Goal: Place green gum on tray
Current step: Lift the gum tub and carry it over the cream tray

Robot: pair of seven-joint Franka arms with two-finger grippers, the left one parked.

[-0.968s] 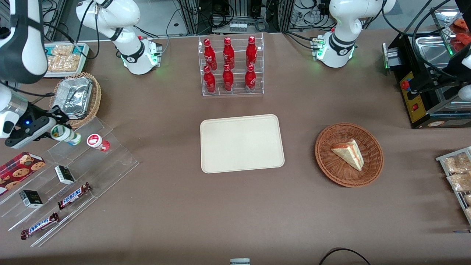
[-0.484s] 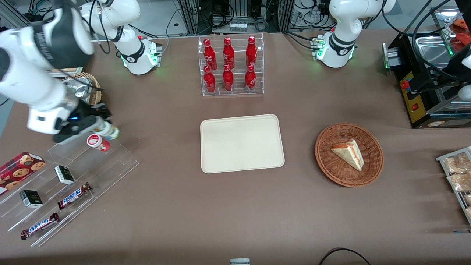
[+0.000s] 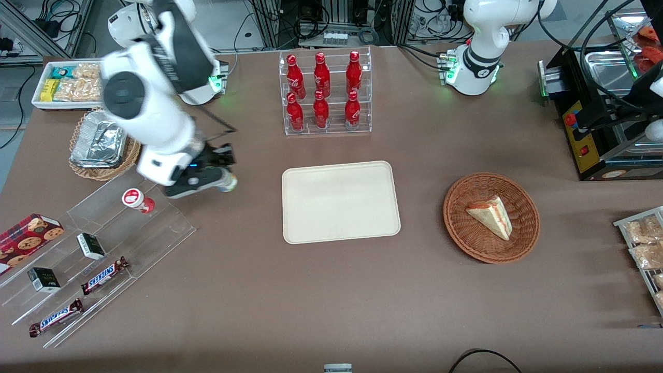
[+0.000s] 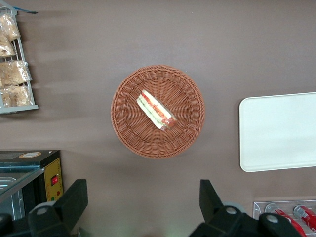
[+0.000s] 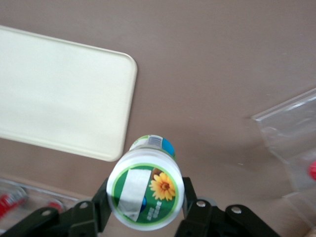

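My right gripper (image 3: 220, 178) is shut on the green gum (image 3: 228, 182), a small white bottle with a green-and-white lid bearing a yellow flower (image 5: 145, 189). It holds the bottle above the brown table, between the clear stepped rack and the tray. The cream-beige tray (image 3: 340, 201) lies flat at the table's middle and shows in the right wrist view (image 5: 59, 94) and the left wrist view (image 4: 279, 131). Nothing lies on the tray.
A red-lidded bottle (image 3: 137, 200) stands on the clear stepped rack (image 3: 93, 248) with Snickers bars and small boxes. A foil tray in a basket (image 3: 101, 145), a rack of red bottles (image 3: 325, 93) and a basket with a sandwich (image 3: 491, 217) also stand on the table.
The right arm has carried the green gum off the clear rack, sideways toward the tray. The red-lidded bottle has stayed in place.
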